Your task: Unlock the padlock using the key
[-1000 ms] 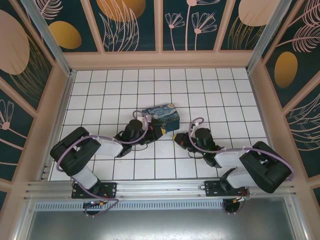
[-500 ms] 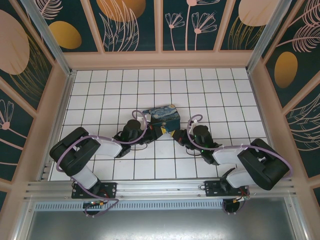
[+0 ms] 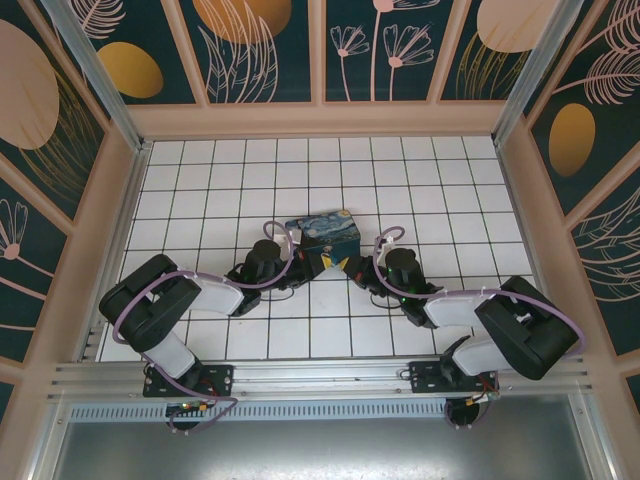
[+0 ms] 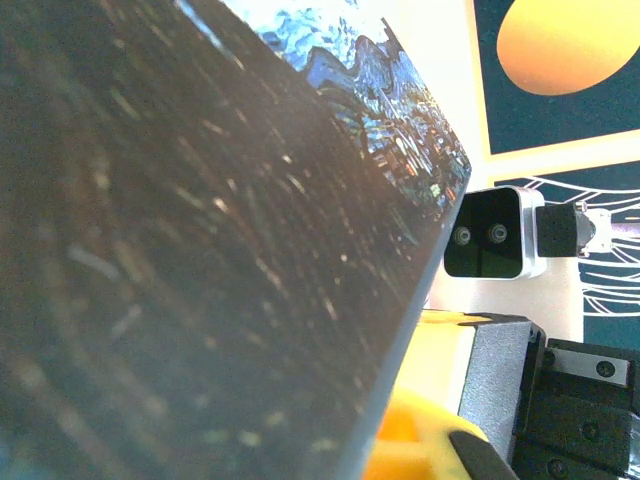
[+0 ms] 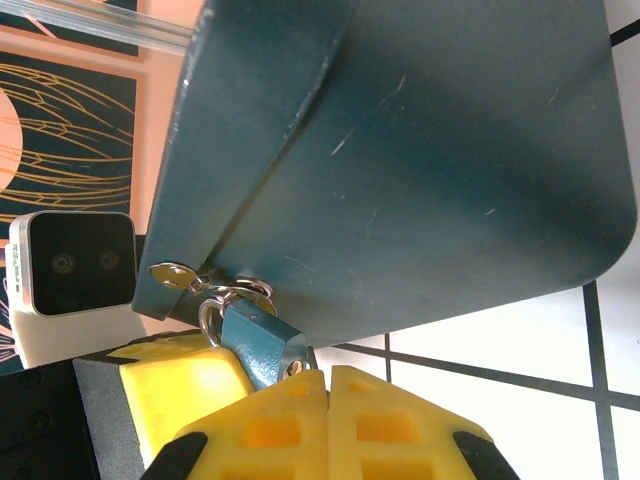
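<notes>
Roughly in the middle of the white-tiled worktop (image 3: pixel 200 180) sits a box (image 3: pixel 325 228) with a blue and yellow painted lid, and both arms reach in to its near side. The fingertips of both grippers are near the middle of that side, so the two are close together.

From the right wrist, the padlock (image 5: pixel 252 338) hangs at the lower edge of the box's dark teal side. Its thin shackle is looped through silvery fittings there, and its bluish body slants down toward the camera. The bottom end of the padlock touches the tips of the right gripper's yellow fingers (image 5: pixel 250 430). Those jaws are closed, pad against pad, with only a thin seam between them. A small brassy spot shows where the padlock meets the tips. I cannot tell whether the key is pinched there, nor whether the small silvery piece (image 5: pixel 172 274) at the box's edge is the key or part of the clasp.

From the left wrist, the box's scuffed dark side lies hard against the camera. One yellow finger (image 4: pixel 400 440) shows below it, beside the right arm's white wrist camera (image 4: pixel 490 235). The left jaws are closed too, and I cannot tell whether they pinch anything.
</notes>
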